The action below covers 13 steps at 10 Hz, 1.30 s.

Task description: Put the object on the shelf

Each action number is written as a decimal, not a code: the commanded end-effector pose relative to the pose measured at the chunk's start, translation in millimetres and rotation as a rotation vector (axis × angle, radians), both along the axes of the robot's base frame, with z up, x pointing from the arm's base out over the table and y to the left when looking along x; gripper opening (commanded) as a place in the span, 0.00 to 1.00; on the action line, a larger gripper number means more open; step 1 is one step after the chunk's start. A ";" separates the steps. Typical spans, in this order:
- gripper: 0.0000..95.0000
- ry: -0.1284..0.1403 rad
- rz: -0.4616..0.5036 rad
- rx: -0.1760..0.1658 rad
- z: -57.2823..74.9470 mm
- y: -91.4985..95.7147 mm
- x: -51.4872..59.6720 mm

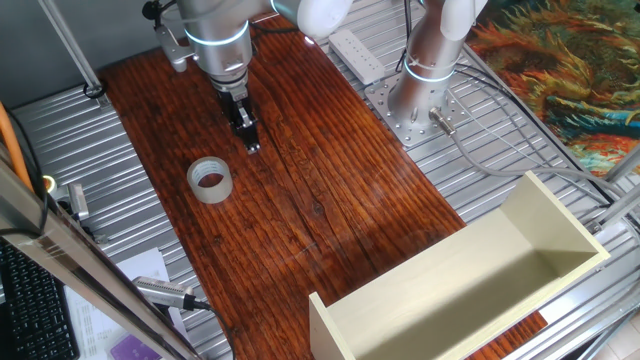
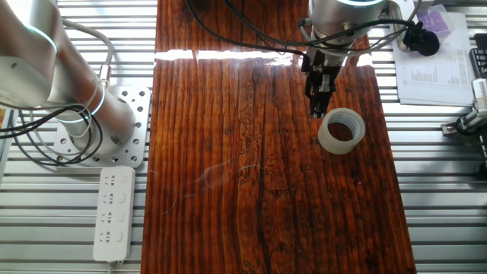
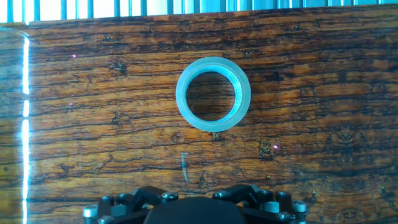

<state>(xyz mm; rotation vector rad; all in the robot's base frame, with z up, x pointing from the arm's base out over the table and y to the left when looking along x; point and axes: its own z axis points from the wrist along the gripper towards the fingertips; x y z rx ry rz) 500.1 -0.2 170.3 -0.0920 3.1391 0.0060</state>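
Observation:
The tape roll (image 1: 210, 180) is a translucent whitish ring lying flat on the dark wooden tabletop. It also shows in the other fixed view (image 2: 342, 131) and in the hand view (image 3: 212, 93). My gripper (image 1: 251, 143) points down just beside the roll, apart from it, with its thin black fingers pressed together and nothing between them; it also shows in the other fixed view (image 2: 315, 106). In the hand view only the black hand housing (image 3: 196, 210) and the finger joints beside it show at the bottom edge. The cream shelf (image 1: 470, 290) lies open side up at the near right.
The arm's base (image 1: 425, 95) is bolted to a metal plate beside the wood. A white power strip (image 2: 112, 213) and cables lie near it. Papers and a keyboard (image 1: 35, 310) sit at the left edge.

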 end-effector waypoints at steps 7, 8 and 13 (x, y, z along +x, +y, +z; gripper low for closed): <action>0.00 -0.002 0.060 0.004 0.4 0.6 -0.2; 0.00 -0.002 0.059 0.004 0.7 0.7 0.3; 0.00 -0.002 0.053 0.004 0.8 0.7 0.5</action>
